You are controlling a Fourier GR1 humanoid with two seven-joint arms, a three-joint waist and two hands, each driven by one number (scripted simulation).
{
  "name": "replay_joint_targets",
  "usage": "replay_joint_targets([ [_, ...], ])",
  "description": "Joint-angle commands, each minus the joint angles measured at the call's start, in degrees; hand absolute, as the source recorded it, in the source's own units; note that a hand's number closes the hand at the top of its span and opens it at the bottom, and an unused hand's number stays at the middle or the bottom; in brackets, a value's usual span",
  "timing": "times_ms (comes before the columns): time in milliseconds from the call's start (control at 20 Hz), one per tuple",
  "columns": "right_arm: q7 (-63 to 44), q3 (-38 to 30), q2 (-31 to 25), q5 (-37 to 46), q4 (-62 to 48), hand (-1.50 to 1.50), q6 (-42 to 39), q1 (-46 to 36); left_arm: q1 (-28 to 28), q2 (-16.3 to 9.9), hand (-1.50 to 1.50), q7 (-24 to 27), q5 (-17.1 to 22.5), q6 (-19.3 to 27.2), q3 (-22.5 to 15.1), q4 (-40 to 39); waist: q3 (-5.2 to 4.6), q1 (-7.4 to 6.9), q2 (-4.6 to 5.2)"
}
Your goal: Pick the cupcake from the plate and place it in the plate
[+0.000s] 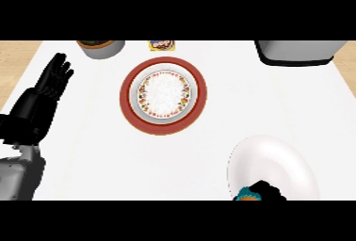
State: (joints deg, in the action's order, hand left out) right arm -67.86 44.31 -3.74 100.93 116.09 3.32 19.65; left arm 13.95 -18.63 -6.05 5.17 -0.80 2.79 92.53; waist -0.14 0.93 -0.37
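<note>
White plate (272, 164), white counter (90, 136), wood floor (15, 49)

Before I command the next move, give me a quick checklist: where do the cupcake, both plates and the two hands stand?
1. Cupcake located: ok, at the view's lower edge, by the near rim of the plain white plate; only partly visible.
2. Right hand on the cupcake: cannot tell; only dark fingers show beside it, grip unclear.
3. Cupcake lifted off the white plate: cannot tell.
4. Patterned plate on the red charger free to receive: ok, nothing lies on it.
5. Left hand out of the way: ok, open and resting at the view's left.
6. Path between plates: ok, bare counter between them.
</note>
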Motion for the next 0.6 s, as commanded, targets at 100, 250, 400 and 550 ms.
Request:
replay_joint_targets([
  [100,-9.09,8.08,3.46,1.26,4.22,1.50,3.69,-9.78,1.12,-0.14,0.00,-1.40,0.37,-0.65,-0.23,0.30,0.10,-1.50,0.24],
  [250,-7.47,7.59,3.35,-1.23,3.52,1.50,4.68,-12.64,2.19,-0.66,0.00,-2.24,1.09,-1.37,0.10,0.42,0.15,-2.25,0.50],
  [400,-7.33,7.05,3.25,-2.22,1.48,1.50,5.01,-15.02,2.44,1.16,0.00,-1.07,-0.17,-0.47,-1.58,-0.25,0.13,-2.26,0.84],
  [550,-5.98,5.16,3.20,-4.63,0.52,1.50,4.05,-17.99,3.87,0.75,0.00,-0.74,-0.52,-0.57,-1.36,-0.70,0.10,-2.74,1.18],
])
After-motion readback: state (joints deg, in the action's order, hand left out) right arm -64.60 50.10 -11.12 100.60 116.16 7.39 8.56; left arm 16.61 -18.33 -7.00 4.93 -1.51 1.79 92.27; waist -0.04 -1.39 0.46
